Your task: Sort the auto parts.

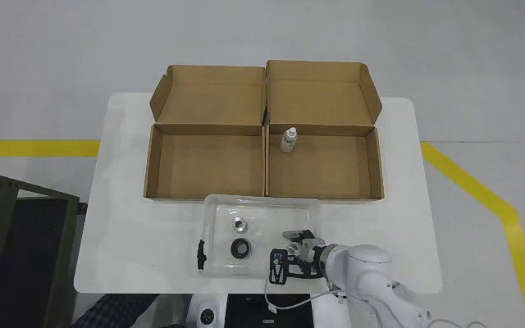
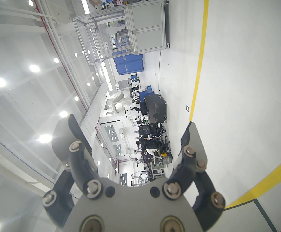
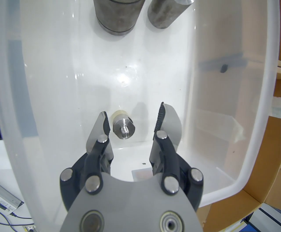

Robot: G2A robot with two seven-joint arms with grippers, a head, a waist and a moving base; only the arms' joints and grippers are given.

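Bin: a clear plastic bin (image 1: 215,205) sits on the white desk (image 1: 123,164); everything below is placed from it.
Right gripper: the right gripper (image 3: 132,123) is down inside the bin, at one end of it, low over the bin floor. Its jaws stand moderately apart and hold nothing.
Fitting: a small silver fitting (image 3: 123,128), hex-bodied with a threaded stub, lies on the bin floor between the gripper's jaws. It is just beside one finger (image 3: 105,124) and clearly apart from the other; I cannot tell whether it touches the near one.
Cylinders: a grooved dark cylinder (image 3: 117,17) and a smoother cylinder (image 3: 168,13) stand side by side at the bin's opposite end, well apart from the gripper.
Clip: a black clip (image 1: 202,252) sits on the bin's short wall at the cylinder end.
Boxes: two open cardboard boxes stand just behind the bin, side by side with their walls touching, lids folded back. The first box (image 1: 205,168) is behind the cylinder end, and the second box (image 1: 332,172) is behind the gripper end.
Sorted part: a small white-and-silver part (image 1: 289,139) stands upright in the second box, in the corner farthest from the bin, beside the shared wall.
Left gripper: the left gripper (image 2: 131,123) points out into the hall, its jaws spread wide with nothing between them; where it hangs relative to the bin I cannot tell.
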